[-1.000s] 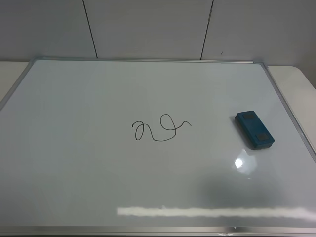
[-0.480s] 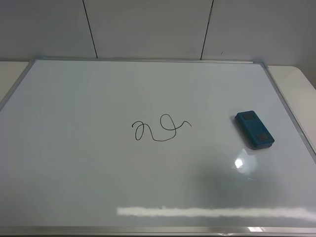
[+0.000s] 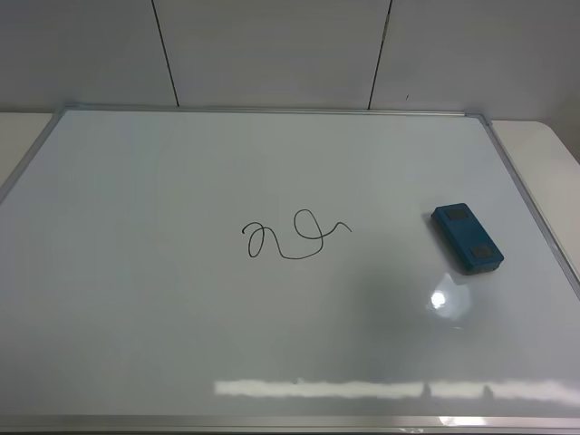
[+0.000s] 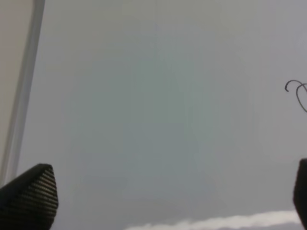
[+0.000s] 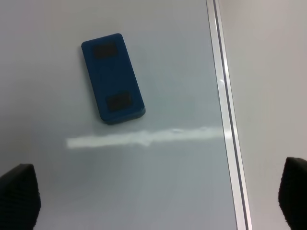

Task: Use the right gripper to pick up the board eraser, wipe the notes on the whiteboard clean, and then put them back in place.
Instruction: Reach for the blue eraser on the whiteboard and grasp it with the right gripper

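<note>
Teal and round-cornered, the eraser (image 3: 467,238) lies flat on the glossy whiteboard (image 3: 181,317) near its silver right edge, well apart from the looping black scribble (image 3: 294,237). The right gripper (image 5: 156,194) and left gripper (image 4: 165,194) hover with ribbed fingers spread wide, empty.

The left gripper (image 4: 172,191) hangs with its 2 dark ribbed fingers (image 4: 29,199) spread wide and nothing between them. The right gripper (image 5: 157,191) hangs the same way, its 2 fingers (image 5: 19,196) far apart and holding nothing. Only the fingertips of each show.
</note>
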`<state>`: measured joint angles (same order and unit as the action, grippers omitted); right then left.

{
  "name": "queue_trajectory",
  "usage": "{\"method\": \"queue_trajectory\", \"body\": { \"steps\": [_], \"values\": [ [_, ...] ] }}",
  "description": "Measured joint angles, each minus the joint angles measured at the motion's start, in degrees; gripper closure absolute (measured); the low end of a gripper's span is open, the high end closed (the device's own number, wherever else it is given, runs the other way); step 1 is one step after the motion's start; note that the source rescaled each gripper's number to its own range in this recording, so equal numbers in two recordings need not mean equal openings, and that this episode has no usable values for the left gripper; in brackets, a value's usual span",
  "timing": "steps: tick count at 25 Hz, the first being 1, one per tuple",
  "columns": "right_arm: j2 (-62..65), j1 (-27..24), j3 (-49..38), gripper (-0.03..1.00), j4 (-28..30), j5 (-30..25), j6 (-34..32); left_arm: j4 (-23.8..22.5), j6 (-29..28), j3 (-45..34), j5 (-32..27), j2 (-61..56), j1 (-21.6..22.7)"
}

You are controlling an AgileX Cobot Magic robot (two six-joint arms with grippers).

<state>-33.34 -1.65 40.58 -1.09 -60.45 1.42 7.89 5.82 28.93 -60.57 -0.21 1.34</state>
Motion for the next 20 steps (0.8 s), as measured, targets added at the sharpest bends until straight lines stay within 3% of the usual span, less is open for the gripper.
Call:
{"method": "queue_trajectory", "body": {
  "steps": [13, 20],
  "values": [
    [-24.63, 5.94, 8.42, -0.03, -0.56, -1.1, 0.13, 0.0, 0.0, 0.0, 0.0, 0.0, 0.0],
    [-35.54, 6.58, 9.94, -0.03, 0.2, 0.06, 1.06, 0.0, 0.0, 0.0, 0.0, 0.0, 0.0]
  ]
}}
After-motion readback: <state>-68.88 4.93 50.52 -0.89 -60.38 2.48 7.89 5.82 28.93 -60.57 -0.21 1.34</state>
